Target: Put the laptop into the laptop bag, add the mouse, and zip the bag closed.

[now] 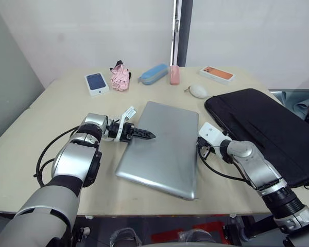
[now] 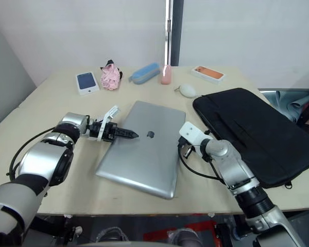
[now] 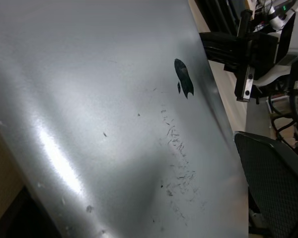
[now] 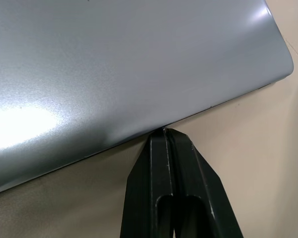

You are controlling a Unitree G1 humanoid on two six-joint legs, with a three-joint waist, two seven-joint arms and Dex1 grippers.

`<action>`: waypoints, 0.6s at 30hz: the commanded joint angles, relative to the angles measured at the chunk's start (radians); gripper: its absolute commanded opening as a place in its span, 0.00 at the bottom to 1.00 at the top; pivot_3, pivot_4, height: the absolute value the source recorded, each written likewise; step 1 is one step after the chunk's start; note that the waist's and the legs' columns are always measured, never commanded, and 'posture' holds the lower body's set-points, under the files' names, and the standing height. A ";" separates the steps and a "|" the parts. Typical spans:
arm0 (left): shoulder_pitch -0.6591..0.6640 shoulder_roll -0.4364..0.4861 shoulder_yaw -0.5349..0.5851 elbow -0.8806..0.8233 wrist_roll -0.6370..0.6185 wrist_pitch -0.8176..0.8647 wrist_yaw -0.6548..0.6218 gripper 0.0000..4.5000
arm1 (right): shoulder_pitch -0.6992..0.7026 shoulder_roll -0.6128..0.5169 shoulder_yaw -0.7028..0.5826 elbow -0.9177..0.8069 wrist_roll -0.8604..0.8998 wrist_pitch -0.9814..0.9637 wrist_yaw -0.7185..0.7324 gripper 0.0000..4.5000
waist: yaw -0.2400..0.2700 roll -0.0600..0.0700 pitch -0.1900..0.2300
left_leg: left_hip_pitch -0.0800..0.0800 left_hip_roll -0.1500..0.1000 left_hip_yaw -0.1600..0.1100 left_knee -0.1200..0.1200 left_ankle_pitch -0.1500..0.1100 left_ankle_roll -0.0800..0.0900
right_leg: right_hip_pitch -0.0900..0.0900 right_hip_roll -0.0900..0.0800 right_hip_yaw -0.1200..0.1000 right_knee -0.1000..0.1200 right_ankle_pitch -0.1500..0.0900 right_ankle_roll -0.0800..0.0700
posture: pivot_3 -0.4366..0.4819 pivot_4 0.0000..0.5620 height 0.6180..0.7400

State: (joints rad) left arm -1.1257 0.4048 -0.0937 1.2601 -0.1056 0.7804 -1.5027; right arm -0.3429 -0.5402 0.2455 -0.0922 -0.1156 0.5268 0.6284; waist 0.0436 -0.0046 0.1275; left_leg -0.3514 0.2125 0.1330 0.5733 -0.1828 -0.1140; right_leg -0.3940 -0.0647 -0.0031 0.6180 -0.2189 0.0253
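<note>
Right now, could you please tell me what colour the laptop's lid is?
Silver, with a small dark logo at its centre; the laptop shows best in the right eye view.

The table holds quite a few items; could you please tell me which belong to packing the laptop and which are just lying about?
For the job:
- thin silver metal laptop
- black soft fabric laptop bag
- flat white oval mouse

Lying about:
- blue phone box
- pink cloth bundle
- blue oblong case
- orange phone box
</note>
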 commanded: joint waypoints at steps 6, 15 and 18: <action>-0.087 0.037 0.071 -0.054 -0.049 0.037 -0.055 0.35 | 0.028 -0.030 -0.031 0.015 0.014 -0.025 0.029 0.00 | 0.007 -0.002 0.008 | -0.001 0.000 0.000 -0.003 0.000 0.000 | 0.000 0.000 -0.001 -0.004 0.000 0.000 | 0.48 0.27 1.00; -0.126 0.076 -0.001 -0.146 -0.107 0.103 -0.112 0.09 | 0.034 -0.104 -0.121 -0.004 0.053 -0.037 0.056 0.00 | 0.024 -0.001 0.015 | -0.001 -0.001 0.001 -0.008 0.000 0.001 | 0.000 0.000 -0.001 -0.007 0.000 0.000 | 0.48 0.27 1.00; -0.119 0.093 -0.029 -0.168 -0.128 0.115 -0.112 0.09 | 0.049 -0.123 -0.181 -0.080 0.108 -0.025 0.076 0.00 | 0.032 -0.002 0.017 | -0.002 -0.001 0.001 -0.010 0.003 0.003 | -0.002 0.000 -0.001 -0.009 0.000 0.000 | 0.48 0.27 1.00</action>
State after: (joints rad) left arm -1.2294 0.4711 -0.1086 1.1559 -0.2256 0.9140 -1.5728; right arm -0.2939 -0.6555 0.1152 -0.1007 -0.0404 0.4968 0.6926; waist 0.0756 -0.0061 0.1449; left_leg -0.3535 0.2118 0.1342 0.5627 -0.1792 -0.1101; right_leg -0.3970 -0.0645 -0.0043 0.6088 -0.2188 0.0251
